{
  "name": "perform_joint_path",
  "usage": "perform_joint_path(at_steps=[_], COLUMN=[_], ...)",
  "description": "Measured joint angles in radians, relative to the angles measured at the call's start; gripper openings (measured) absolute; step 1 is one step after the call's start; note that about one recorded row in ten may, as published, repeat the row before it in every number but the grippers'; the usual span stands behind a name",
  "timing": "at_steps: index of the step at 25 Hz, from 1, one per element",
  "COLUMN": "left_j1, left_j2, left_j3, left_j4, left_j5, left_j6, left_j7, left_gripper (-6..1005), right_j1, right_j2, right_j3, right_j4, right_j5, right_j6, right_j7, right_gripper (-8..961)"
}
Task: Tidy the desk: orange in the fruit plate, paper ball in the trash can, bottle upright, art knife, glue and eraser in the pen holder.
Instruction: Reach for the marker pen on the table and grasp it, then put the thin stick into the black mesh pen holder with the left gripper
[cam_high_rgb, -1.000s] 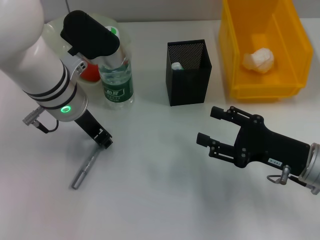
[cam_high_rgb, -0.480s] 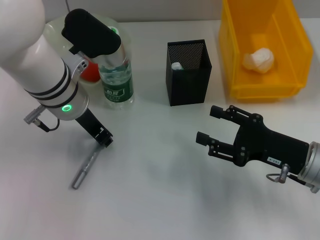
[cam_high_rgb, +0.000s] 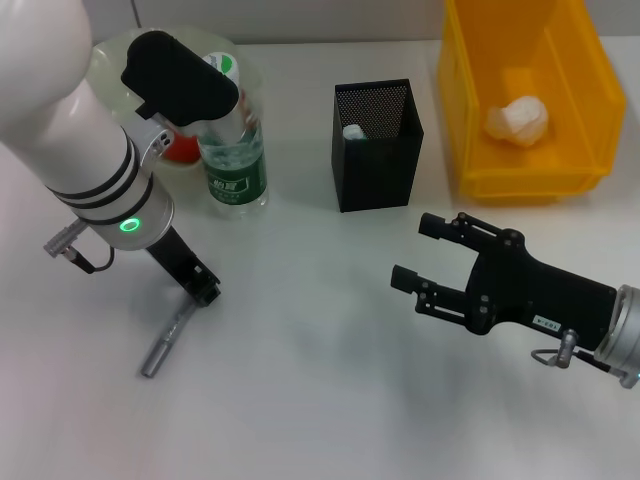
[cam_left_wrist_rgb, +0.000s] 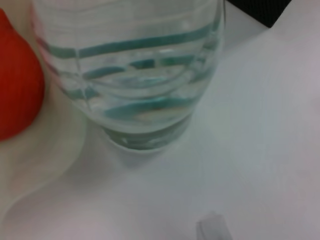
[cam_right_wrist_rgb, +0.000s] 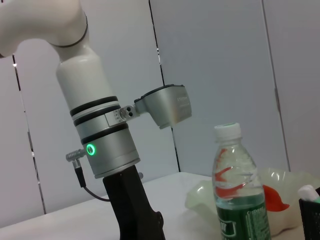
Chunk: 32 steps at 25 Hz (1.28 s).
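Observation:
The grey art knife (cam_high_rgb: 165, 342) lies on the white desk, and my left gripper (cam_high_rgb: 203, 288) is down at its upper end. The bottle (cam_high_rgb: 235, 160) stands upright beside the fruit plate (cam_high_rgb: 108, 62), which holds the orange (cam_high_rgb: 181, 149). In the left wrist view the bottle's base (cam_left_wrist_rgb: 140, 90) and the orange (cam_left_wrist_rgb: 17, 95) are close. The paper ball (cam_high_rgb: 518, 120) rests in the yellow trash can (cam_high_rgb: 470, 110). A white item (cam_high_rgb: 352, 131) sits in the black pen holder (cam_high_rgb: 377, 150); whether it is the glue I cannot tell. The eraser is out of view. My right gripper (cam_high_rgb: 413, 250) hovers open and empty.
The right wrist view looks across the desk at my left arm (cam_right_wrist_rgb: 107, 145), the bottle (cam_right_wrist_rgb: 240, 200), the fruit plate (cam_right_wrist_rgb: 205, 200) and a corner of the pen holder (cam_right_wrist_rgb: 310, 217). A bare stretch of desk (cam_high_rgb: 310, 320) separates the two grippers.
My left arm has shifted slightly down and left, bringing its gripper closer onto the art knife's upper end. The right arm has not moved.

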Motion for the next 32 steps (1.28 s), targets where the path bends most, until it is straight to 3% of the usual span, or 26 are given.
perform_joint_path(at_steps=[9,15,32], left_j1=[-0.002,-0.003,0.0], left_j2=[0.0,0.0,0.0], left_j3=[0.002,0.018,0.03], left_j4=[-0.004,-0.004,0.055], left_j5=[0.013,0.014,-0.001], left_j6=[0.001,0.002,0.015], left_j7=[-0.005,-0.007,-0.002], left_gripper=[333,228,169], right_j1=[0.001,0.001,0.0], right_j2=[0.0,0.0,0.0], right_j3=[0.0,0.001,0.005], right_j4=[0.008,0.009,0.009], right_j5=[0.0,0.0,0.0], right_j6=[0.0,0.0,0.0], right_j7=[0.0,0.0,0.0], right_gripper=[763,763,763])
